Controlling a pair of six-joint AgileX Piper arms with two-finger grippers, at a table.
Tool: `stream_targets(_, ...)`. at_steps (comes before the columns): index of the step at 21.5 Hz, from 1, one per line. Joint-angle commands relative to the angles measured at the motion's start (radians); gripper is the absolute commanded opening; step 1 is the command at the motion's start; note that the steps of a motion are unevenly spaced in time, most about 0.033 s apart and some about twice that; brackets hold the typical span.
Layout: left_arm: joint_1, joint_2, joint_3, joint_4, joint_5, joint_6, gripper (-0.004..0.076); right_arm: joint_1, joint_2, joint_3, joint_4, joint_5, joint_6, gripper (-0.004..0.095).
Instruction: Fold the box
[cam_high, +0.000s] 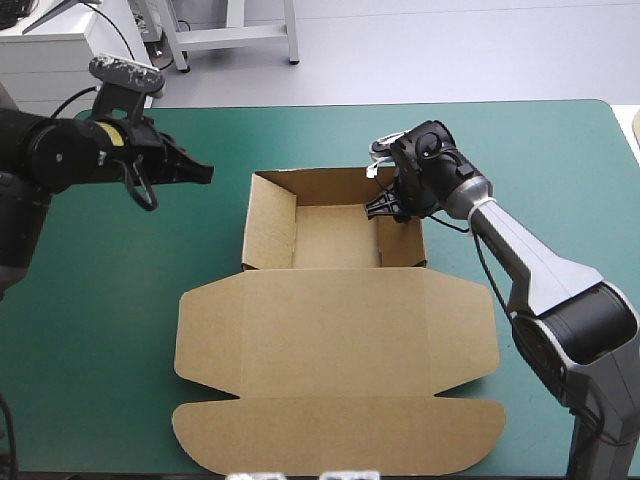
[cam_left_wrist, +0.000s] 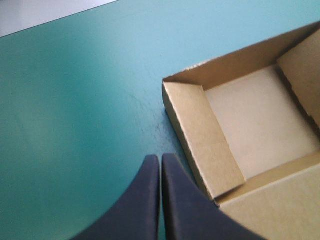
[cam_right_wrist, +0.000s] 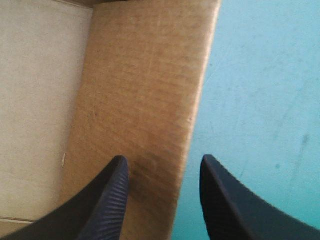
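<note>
Box (cam_high: 340, 300): lies at the middle of the teal-green cover (cam_high: 90, 330), open side up. Tray (cam_high: 335, 235) at the far end, walls raised, long axis running left to right. Lid (cam_high: 340, 350) flat, stretching from the tray toward the near edge, flaps spread left and right.

Left gripper (cam_left_wrist: 160, 159): hovers over bare cover just left of the left wall (cam_left_wrist: 200, 135), pointing right toward it. Fingers pressed together, holding nothing.

Right gripper (cam_right_wrist: 162, 162): points down at the right wall (cam_right_wrist: 145, 90). Fingers apart, one inside the tray, one outside, the wall between them. Cannot tell whether touching.
</note>
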Motion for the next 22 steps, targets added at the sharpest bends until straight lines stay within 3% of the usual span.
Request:
stream_targets(1,-0.005,-0.124,0.113,-0.009,0.032,0.011,-0.0008,-0.002,-0.023,-0.019,0.019,0.001,0.000,0.0413)
stream_targets(3,-0.005,-0.193,0.209,-0.009,0.006,0.020,-0.0008,-0.002,-0.002,-0.019,0.045,0.005,-0.006,0.0404)
stream_targets(6,-0.005,-0.295,0.373,-0.009,-0.053,0.020,-0.0008,-0.002,0.015,-0.019,0.070,0.005,-0.022,0.0312)
stream_targets(7,-0.005,-0.371,0.494,-0.009,-0.101,0.020,-0.0008,-0.002,0.022,-0.019,0.081,0.005,-0.001,0.0112)
stream_targets(8,-0.005,-0.401,0.553,-0.009,-0.118,0.020,-0.0008,-0.002,0.024,-0.019,0.075,0.005,0.008,-0.0003)
stream_targets(14,-0.005,-0.686,1.047,-0.005,-0.209,0.012,-0.0008,-0.050,0.007,-0.020,0.014,-0.006,0.049,-0.0021)
stream_targets(16,-0.005,-0.804,1.205,0.002,-0.210,0.012,-0.0008,-0.162,-0.026,-0.020,0.016,0.005,0.037,-0.0021)
stream_targets(22,-0.005,-1.003,1.305,0.002,-0.212,0.014,-0.0008,-0.481,-0.109,-0.019,0.074,0.005,-0.060,-0.0021)
